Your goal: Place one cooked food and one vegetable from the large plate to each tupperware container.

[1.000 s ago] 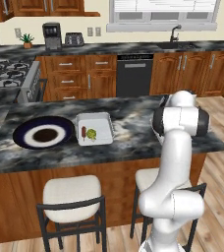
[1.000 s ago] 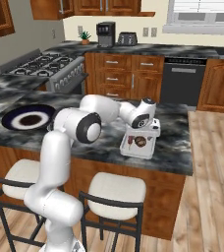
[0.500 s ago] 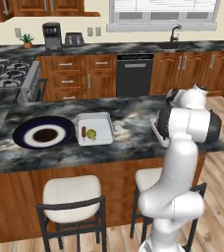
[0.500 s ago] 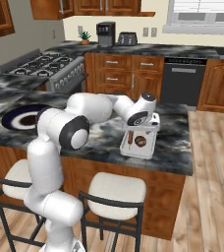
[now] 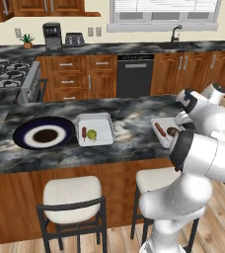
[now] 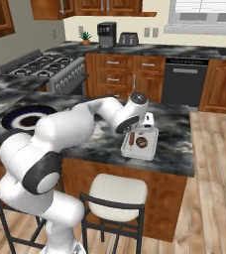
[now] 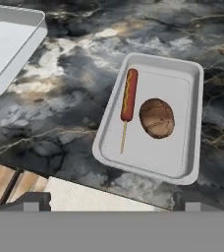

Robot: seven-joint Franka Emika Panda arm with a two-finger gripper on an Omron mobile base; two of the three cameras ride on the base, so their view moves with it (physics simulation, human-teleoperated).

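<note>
Hovering end effector (image 6: 145,130), jaw state impossible to tell, tupperware container (image 7: 192,123) directly below it on the desk (image 7: 74,118), holding corn dog (image 7: 128,96) beside brown potato (image 7: 156,118), second container (image 7: 11,44) off to one side

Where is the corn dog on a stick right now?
The corn dog lies flat in the right-hand container near the counter's front edge, just beside a brown potato, seen from the hand view.

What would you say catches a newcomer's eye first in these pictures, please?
Probably the white arm stretching across the dark marbled island counter to hang over a tupperware container near its right end, where a corn dog on a stick lies beside a brown potato. Next, the large plate toward the left end, with a second container of food beside it.
</note>
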